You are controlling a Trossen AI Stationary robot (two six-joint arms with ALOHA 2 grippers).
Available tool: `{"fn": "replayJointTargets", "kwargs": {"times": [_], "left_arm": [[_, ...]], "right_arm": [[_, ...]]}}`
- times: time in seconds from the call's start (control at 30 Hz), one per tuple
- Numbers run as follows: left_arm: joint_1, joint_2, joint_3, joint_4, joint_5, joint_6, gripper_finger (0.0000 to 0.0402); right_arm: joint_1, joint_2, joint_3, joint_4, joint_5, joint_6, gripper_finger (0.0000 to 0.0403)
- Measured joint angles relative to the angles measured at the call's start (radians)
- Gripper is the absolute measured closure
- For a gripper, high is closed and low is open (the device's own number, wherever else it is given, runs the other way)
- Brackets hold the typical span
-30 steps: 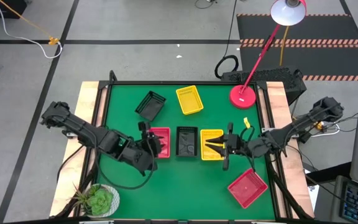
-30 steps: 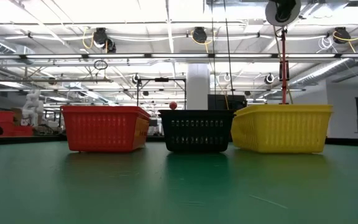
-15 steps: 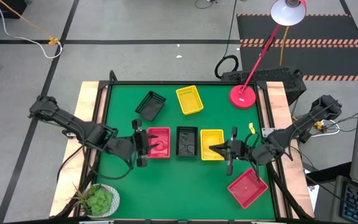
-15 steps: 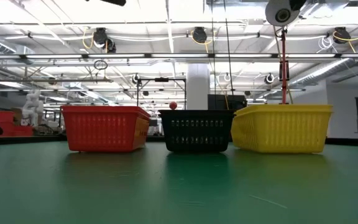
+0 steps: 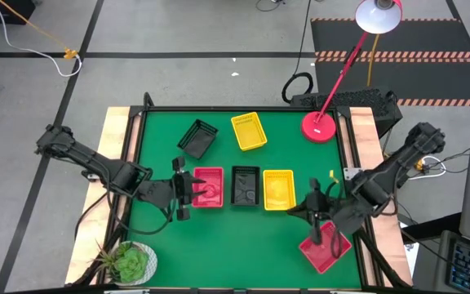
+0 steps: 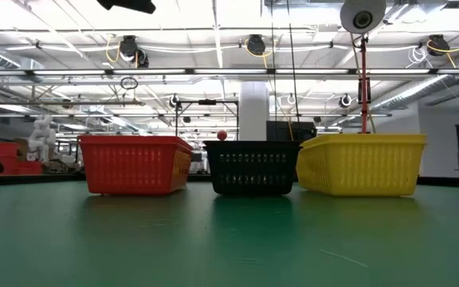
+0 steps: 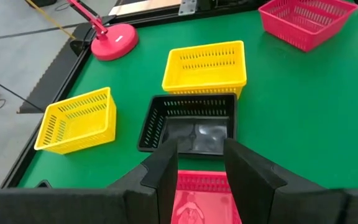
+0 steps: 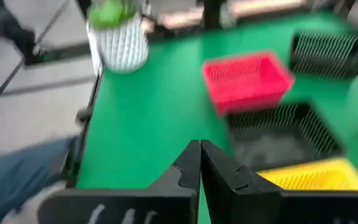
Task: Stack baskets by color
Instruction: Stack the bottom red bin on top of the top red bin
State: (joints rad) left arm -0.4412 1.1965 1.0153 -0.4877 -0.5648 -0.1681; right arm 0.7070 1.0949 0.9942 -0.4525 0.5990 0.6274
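Observation:
Three baskets stand in a row at mid-table: red (image 5: 209,187), black (image 5: 245,185) and yellow (image 5: 278,189). They also show in the low view: red (image 6: 134,163), black (image 6: 251,167), yellow (image 6: 361,163). Farther back sit a black basket (image 5: 197,137) and a yellow basket (image 5: 249,131). Another red basket (image 5: 325,247) lies near the right front corner. My left gripper (image 5: 188,189) stands open at the row's red basket (image 7: 201,199), on its left side. My right gripper (image 5: 300,214) is shut and empty, between the row's yellow basket and the near red one.
A red lamp base (image 5: 320,125) stands at the far right, its arm reaching up over the table edge. A potted plant (image 5: 130,263) sits at the near left corner. Open green table lies along the near edge between the plant and the red basket.
My right gripper has drawn back from the row's yellow basket toward the table's near right and rolled, and its fingers have come together. My left gripper has turned a little at the left side of the row's red basket, still open. The baskets have stayed put.

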Motion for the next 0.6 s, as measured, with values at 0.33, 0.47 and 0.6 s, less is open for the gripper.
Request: {"fn": "replayJointTargets", "kwargs": {"times": [0.33,0.47,0.6], "left_arm": [[0.000,0.000,0.000,0.006,0.000,0.006,0.0270],[0.000,0.000,0.000,0.019,0.015,0.006,0.0270],[0.000,0.000,0.000,0.028,0.016,0.007,0.0270]], "right_arm": [[0.045,0.114,0.203,-0.435,-0.303,0.293,0.0397],[0.048,0.148,0.226,-0.540,-0.459,0.359,0.0393],[0.048,0.165,0.226,-0.615,-0.570,0.377,0.0376]]}}
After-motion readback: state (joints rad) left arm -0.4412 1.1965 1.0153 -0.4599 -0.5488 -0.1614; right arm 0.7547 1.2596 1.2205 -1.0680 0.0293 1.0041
